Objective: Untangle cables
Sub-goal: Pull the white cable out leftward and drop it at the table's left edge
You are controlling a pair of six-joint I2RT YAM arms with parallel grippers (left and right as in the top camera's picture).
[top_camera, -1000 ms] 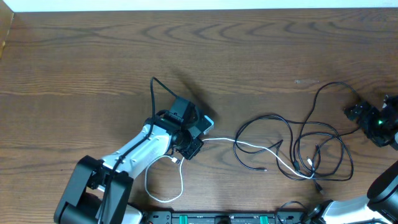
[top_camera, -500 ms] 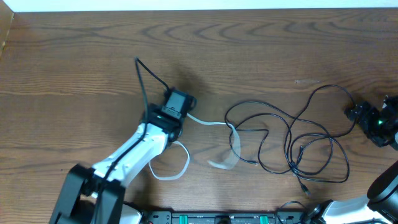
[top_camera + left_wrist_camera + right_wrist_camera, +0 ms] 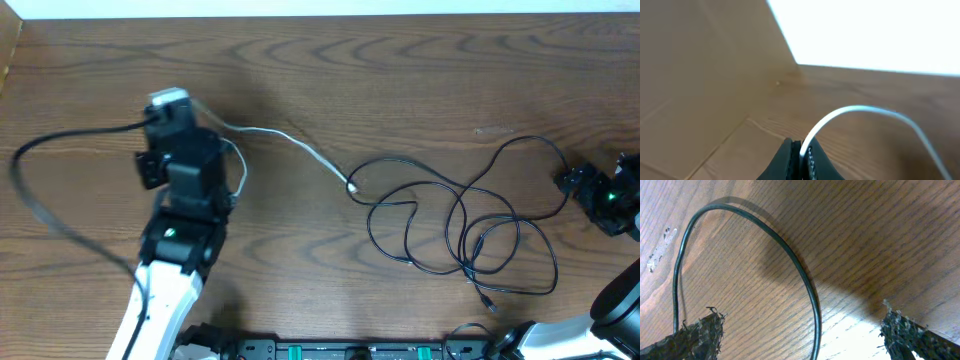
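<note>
Dragged far left since a moment ago, the white cable point(image 3: 290, 140), now almost out of the black cables point(image 3: 450, 230); held clenched in the left pincer point(image 3: 801, 150), trailing off to its right; one cord nearly sorted, black ones to go; right pincer point(image 3: 800, 322) spread wide, gripping nothing; bare brown wooden tabletop point(image 3: 400, 80), bright white beyond.

The brown wood-grain table point(image 3: 420, 70) carries a loose tangle of black cables point(image 3: 462, 232), a white cable point(image 3: 305, 150) running off from the tangle's left edge with its plug end just beside the nearest loop, and a pale scuff point(image 3: 492, 130) beyond the tangle's far side.
</note>
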